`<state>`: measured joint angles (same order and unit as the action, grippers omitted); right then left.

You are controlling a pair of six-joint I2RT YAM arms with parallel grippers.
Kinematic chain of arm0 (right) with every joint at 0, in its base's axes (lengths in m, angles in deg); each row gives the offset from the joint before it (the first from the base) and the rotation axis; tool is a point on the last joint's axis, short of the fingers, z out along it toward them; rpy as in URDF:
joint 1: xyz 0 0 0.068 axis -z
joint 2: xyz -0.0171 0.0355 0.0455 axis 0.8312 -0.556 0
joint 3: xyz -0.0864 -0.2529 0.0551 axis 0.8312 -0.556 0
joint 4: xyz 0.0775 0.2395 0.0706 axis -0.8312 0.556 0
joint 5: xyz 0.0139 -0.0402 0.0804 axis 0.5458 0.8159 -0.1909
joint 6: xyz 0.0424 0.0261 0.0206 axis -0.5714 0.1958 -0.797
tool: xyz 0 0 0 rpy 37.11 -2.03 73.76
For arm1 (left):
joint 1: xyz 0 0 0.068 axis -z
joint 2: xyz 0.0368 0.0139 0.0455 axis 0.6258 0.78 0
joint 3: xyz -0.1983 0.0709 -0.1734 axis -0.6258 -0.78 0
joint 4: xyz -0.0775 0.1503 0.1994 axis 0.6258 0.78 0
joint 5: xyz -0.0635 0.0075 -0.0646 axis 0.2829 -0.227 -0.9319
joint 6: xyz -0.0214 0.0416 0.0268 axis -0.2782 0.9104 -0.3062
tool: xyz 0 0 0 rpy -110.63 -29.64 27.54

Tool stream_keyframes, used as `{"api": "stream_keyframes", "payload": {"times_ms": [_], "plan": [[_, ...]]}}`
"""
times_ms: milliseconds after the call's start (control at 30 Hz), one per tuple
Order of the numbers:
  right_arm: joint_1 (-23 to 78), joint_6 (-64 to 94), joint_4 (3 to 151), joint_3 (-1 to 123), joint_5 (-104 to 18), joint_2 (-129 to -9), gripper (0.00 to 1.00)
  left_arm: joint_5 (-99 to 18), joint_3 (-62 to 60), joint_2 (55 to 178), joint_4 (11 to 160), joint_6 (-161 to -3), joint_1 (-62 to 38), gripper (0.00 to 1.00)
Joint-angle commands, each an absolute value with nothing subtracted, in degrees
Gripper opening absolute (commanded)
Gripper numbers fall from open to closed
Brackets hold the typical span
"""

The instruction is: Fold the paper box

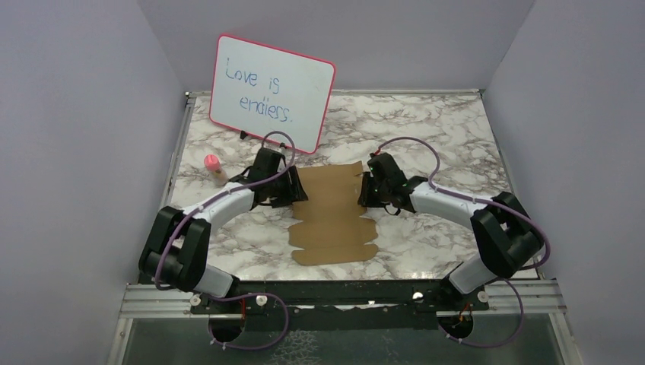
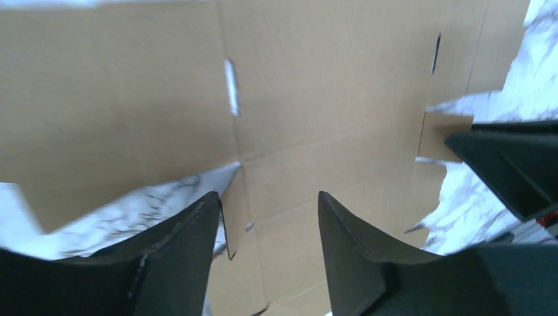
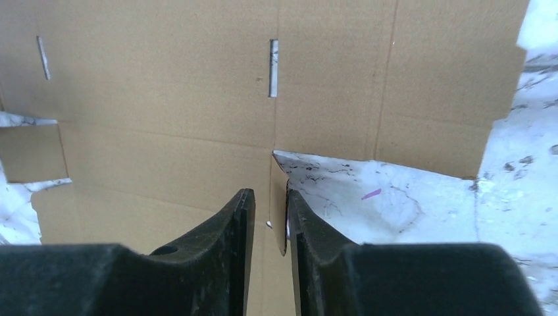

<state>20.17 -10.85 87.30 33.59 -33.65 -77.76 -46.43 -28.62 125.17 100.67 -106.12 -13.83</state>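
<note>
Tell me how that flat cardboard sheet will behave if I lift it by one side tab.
The paper box looks thin and scored with creases, so it will probably sag or hinge at a fold rather than rise flat. Lying loose on the smooth marble table, it likely slides if pushed. Its small tabs may bend or tear.

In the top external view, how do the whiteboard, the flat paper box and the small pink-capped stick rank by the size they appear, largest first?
1. whiteboard: looks largest.
2. paper box: a flat brown sheet, somewhat smaller than the board.
3. pink-capped stick: by far the smallest.
</note>
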Motion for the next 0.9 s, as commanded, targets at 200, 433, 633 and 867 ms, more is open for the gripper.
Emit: {"api": "stream_keyframes", "payload": {"times_ms": [200, 433, 633, 867], "plan": [[26.87, -2.91, 86.23, 33.15, -32.38, -66.66, 0.49, -48.45, -25.01, 117.56, 105.44, -98.54, -29.74, 0.68], [42.12, -3.16, 80.21, 28.83, -45.97, -66.97, 0.56, -51.02, -23.72, 121.24, 105.98, -95.8, -35.6, 0.72], [47.5, -5.16, 72.16, 26.23, -55.81, -71.44, 0.59, -54.55, -21.41, 126.62, 105.36, -94.95, -36.18, 0.73], [48.43, -7.55, 66.98, 25.61, -60.21, -79.3, 0.59, -55.66, -21.25, 131.41, 103.64, -94.77, -36.13, 0.72]]}}
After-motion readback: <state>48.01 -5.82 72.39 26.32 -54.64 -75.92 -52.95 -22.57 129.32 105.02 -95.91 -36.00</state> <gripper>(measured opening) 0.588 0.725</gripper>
